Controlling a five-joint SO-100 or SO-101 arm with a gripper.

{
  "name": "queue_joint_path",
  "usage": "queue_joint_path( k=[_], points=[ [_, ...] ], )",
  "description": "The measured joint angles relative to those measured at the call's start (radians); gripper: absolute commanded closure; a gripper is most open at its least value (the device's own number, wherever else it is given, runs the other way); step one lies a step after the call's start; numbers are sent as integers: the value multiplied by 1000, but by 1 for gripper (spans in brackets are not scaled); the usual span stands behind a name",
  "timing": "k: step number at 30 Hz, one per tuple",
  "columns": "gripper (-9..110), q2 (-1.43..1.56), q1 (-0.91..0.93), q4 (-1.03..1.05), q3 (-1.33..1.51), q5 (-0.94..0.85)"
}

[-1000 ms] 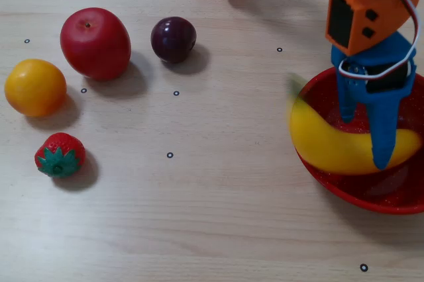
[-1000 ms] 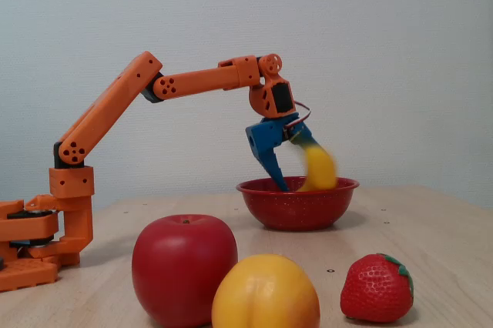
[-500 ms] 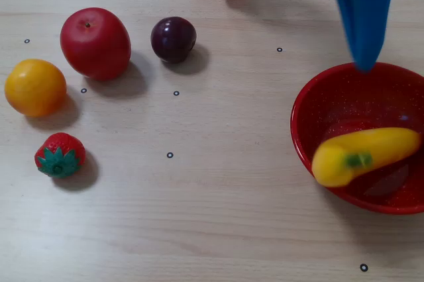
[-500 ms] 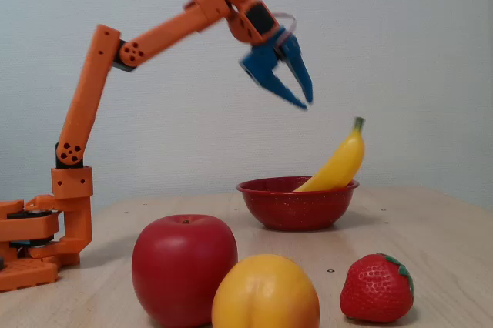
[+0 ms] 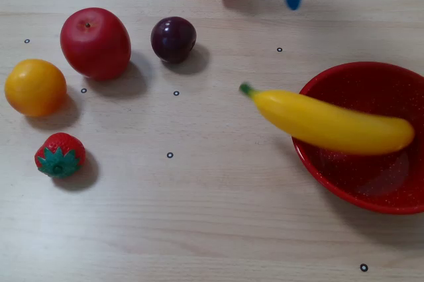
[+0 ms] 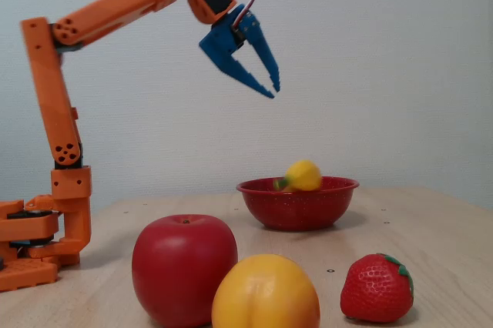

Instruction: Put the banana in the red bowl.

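Blue two-finger pincer (image 6: 269, 91) hangs high at upper left of the side fixed view, jaws parted, holding nothing. Long glossy yellow plastic banana (image 5: 331, 124) lies across the left rim of the shiny red speckled bowl (image 5: 371, 192), green stem poking out over the wooden tabletop (image 5: 199, 216) in the top-down fixed view. Risk, as judged: the banana looks poorly seated; its overhanging end could tip it out onto the tabletop.

Yellow banana (image 5: 331, 125), green stem; red white-speckled bowl (image 5: 344, 186); blue end effector (image 6: 271, 89).
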Motion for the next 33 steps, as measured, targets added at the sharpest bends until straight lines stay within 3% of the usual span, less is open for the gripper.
queue_joint_path(
  k=[11, 20, 27, 33],
  points=[
    [101, 483, -123, -233, 712, -48],
    [101, 1077, -158, -285, 1355, -49],
    [101, 1385, -172, -327, 1654, -86],
    [101, 1424, -163, -411, 1779, -106]
  ],
)
